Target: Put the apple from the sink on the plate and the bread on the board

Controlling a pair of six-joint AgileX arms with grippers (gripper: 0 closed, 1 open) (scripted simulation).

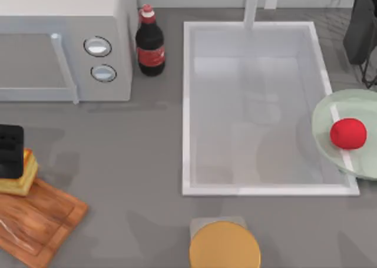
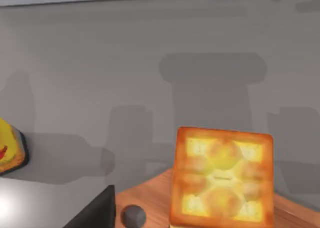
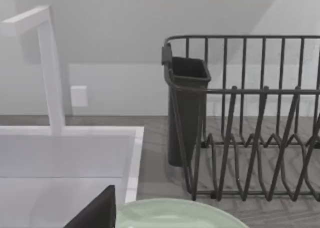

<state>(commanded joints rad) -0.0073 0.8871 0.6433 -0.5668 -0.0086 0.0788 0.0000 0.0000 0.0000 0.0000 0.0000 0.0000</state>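
Down at the bench's left edge, the left hand (image 1: 10, 152) is a dark block directly over the bread (image 1: 20, 176); whether its fingers are parted or closed on the bread cannot be told. The bread sits on the far corner of the board (image 1: 41, 224), and from the left wrist view its golden face with orange crust (image 2: 223, 175) stands on the wood (image 2: 150, 200). Well to the right, past the sink (image 1: 187, 103), the apple (image 1: 348, 133) rests on the plate (image 1: 330, 112), which overlaps the sink's right rim. A cola bottle (image 1: 149, 42) stands beside the microwave (image 1: 65, 44).
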